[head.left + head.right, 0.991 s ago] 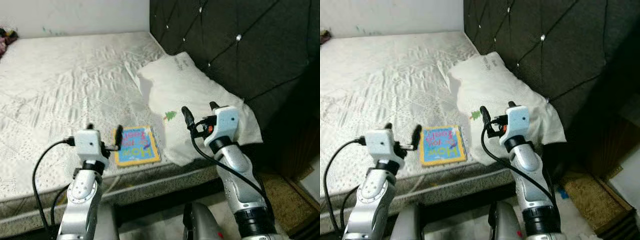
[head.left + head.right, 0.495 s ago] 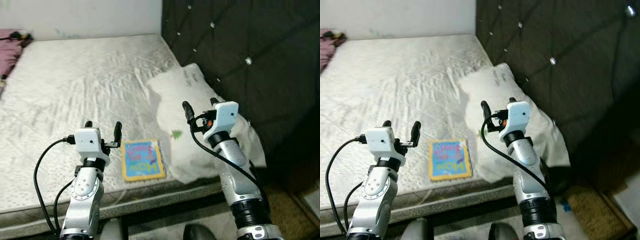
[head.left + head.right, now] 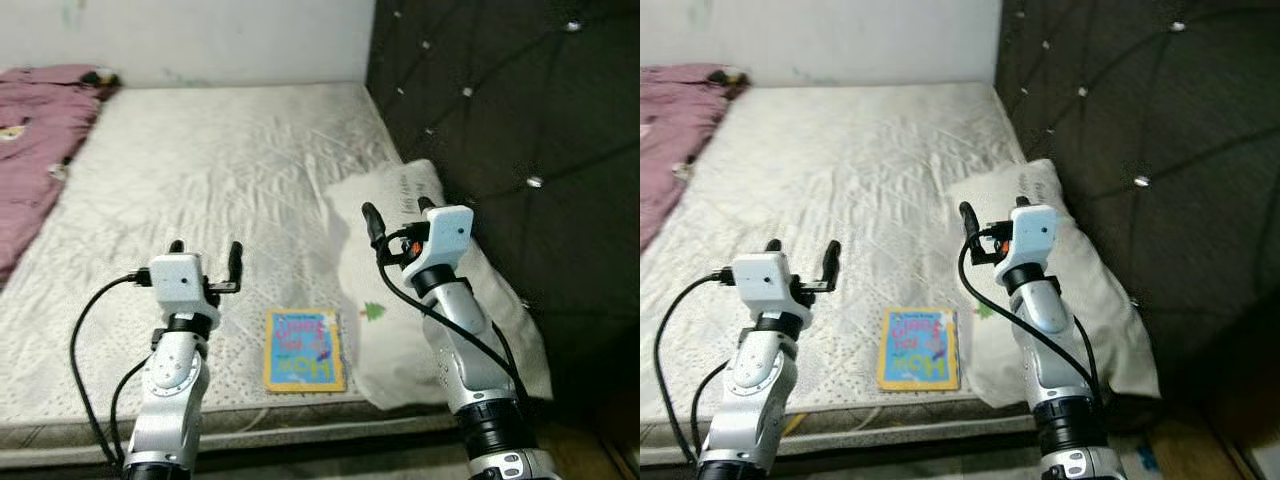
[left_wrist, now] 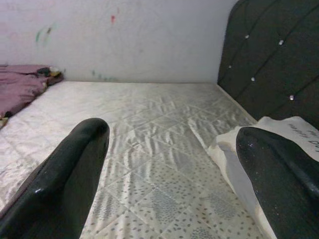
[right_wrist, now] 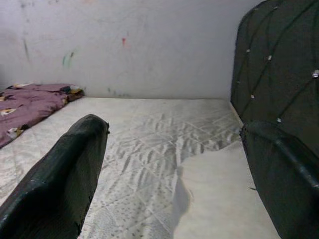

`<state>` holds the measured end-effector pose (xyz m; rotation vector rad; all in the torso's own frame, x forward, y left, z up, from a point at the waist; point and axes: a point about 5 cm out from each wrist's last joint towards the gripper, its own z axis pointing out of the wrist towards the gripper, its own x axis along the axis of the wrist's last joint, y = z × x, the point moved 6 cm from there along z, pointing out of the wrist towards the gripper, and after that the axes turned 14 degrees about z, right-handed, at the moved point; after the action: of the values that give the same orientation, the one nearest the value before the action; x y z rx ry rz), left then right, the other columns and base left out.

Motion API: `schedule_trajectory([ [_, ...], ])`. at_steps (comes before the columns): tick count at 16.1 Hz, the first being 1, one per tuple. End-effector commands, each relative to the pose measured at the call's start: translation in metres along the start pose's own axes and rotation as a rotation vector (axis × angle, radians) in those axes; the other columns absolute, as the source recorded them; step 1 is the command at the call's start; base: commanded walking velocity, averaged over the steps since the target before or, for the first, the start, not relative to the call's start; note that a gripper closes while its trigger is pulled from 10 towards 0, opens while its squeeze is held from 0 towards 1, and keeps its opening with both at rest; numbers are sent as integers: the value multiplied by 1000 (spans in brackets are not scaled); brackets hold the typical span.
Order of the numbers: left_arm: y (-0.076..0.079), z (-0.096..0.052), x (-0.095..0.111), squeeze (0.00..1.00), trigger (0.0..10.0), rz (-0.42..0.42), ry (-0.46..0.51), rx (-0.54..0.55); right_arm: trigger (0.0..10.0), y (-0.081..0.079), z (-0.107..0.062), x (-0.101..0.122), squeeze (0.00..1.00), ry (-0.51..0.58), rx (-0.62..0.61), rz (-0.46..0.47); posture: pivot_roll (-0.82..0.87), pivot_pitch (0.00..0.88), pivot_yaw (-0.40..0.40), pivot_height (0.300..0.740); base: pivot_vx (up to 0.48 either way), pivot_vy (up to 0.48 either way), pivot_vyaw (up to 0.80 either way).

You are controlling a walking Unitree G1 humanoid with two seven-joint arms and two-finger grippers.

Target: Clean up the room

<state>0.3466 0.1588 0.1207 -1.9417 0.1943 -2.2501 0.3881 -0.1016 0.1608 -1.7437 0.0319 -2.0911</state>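
A colourful picture book point(image 3: 303, 349) lies flat near the front edge of the white mattress point(image 3: 220, 180). To its right rests a white pillow point(image 3: 440, 300) against the dark tufted headboard point(image 3: 520, 110). A purple blanket point(image 3: 35, 140) is heaped at the far left of the bed. My left gripper point(image 3: 205, 255) is held open above the mattress, left of the book, with nothing between its fingers. Over the pillow's left edge my right gripper point(image 3: 395, 215) is open too and holds nothing.
A pale wall point(image 3: 200, 40) runs behind the bed. The headboard closes off the right side. The mattress's front edge point(image 3: 250, 425) lies just below my arms. Bare quilted mattress stretches between the blanket and the pillow.
The camera has swung left and the view has shifted: the purple blanket has come into sight and the book and pillow sit further right. Both grippers stay open but are now higher up.
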Motion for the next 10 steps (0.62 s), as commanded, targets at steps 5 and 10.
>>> schedule_trajectory([
  [5, 7, -6, -1, 0, 10000, 17, -5, -28, 10000, 1, -4, -6, 0, -7, -10, 0, 33, 0, 7, 740, 0, 0, 0],
  [10, -1, -15, -2, 0, 10000, 71, -4, 0, 10000, 29, -19, -16, 0, -68, -73, -148, 44, 0, -33, 740, 0, 0, 0],
])
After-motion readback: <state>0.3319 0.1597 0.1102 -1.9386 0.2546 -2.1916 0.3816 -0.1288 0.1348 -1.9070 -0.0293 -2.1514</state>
